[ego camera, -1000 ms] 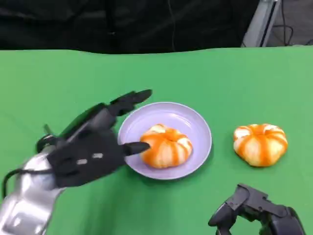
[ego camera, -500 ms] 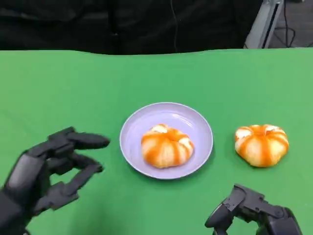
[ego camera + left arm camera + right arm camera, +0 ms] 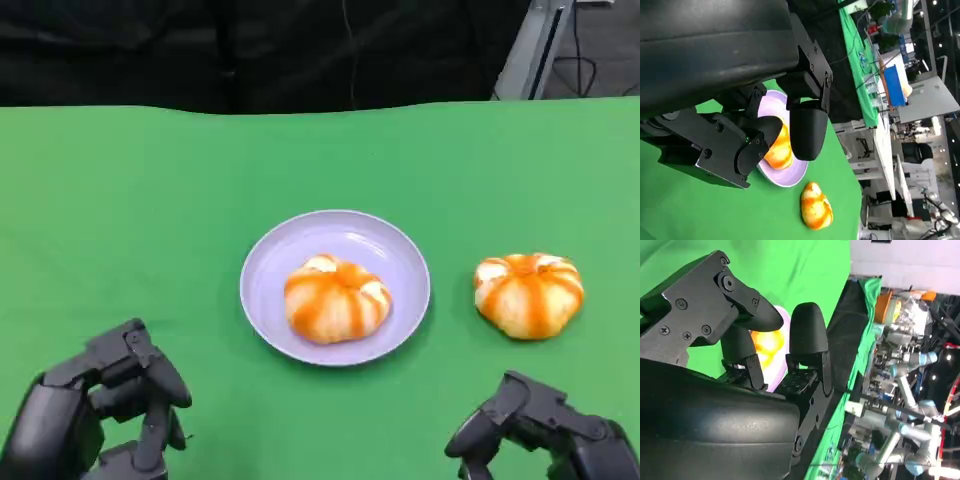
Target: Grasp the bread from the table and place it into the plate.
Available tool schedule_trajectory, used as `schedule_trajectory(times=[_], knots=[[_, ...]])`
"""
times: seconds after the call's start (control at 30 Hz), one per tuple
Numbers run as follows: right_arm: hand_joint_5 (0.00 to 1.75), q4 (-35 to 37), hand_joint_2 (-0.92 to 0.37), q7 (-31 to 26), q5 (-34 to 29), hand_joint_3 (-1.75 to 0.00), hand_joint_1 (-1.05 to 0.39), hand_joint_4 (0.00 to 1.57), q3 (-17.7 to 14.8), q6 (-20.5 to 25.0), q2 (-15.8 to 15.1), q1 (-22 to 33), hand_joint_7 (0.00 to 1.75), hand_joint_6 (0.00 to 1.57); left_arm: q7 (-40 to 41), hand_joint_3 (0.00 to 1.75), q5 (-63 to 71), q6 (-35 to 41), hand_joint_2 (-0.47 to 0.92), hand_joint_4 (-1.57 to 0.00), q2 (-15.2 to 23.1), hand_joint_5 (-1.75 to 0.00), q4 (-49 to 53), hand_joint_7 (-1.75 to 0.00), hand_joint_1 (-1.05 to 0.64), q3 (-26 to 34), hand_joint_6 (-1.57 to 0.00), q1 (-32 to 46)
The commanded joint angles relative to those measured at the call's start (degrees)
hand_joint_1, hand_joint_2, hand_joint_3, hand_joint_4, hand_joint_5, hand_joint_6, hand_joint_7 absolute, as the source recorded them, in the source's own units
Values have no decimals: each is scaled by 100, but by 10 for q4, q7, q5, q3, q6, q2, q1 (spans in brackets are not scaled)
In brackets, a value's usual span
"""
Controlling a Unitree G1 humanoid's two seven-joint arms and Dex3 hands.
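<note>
One orange-and-white striped bread (image 3: 337, 298) lies in the lilac plate (image 3: 400, 250) at the table's middle. A second bread (image 3: 528, 293) of the same look sits on the green cloth to the plate's right. My left hand (image 3: 95, 420) is low at the near left, well back from the plate, with loosely bent fingers and nothing in them. My right hand (image 3: 545, 440) rests at the near right, in front of the second bread and apart from it, holding nothing. The left wrist view shows my left hand (image 3: 740, 100), the plated bread (image 3: 780, 150) and the second bread (image 3: 816, 205).
The green table (image 3: 150, 200) ends at a far edge against a dark backdrop. A grey metal leg (image 3: 535, 45) stands past the far right corner. Bare cloth lies to the plate's left and between the plate and the second bread.
My left hand has let go of the bread in the plate and drawn back toward the near left, its fingers bending in. The right hand has hardly moved.
</note>
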Motion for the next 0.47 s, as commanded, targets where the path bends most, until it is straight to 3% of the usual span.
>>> schedule_trajectory(times=[0.03,0.17,0.47], knots=[[159,6,-37,4,10,-125,-11,70,-7,-18,-8,2,131,77,-11,116,-16,-7,51,-84,4,-175,6,-172,1,-5,-70,3],[159,7,-38,4,6,-125,-11,70,-7,-19,-6,1,132,77,-15,110,-19,-16,53,-84,8,-175,13,-170,0,-4,-70,0],[159,10,-38,2,2,-126,-10,70,-5,-22,-2,-1,134,76,-39,118,-31,-31,37,-87,15,-175,30,-175,-7,-4,-68,-4]])
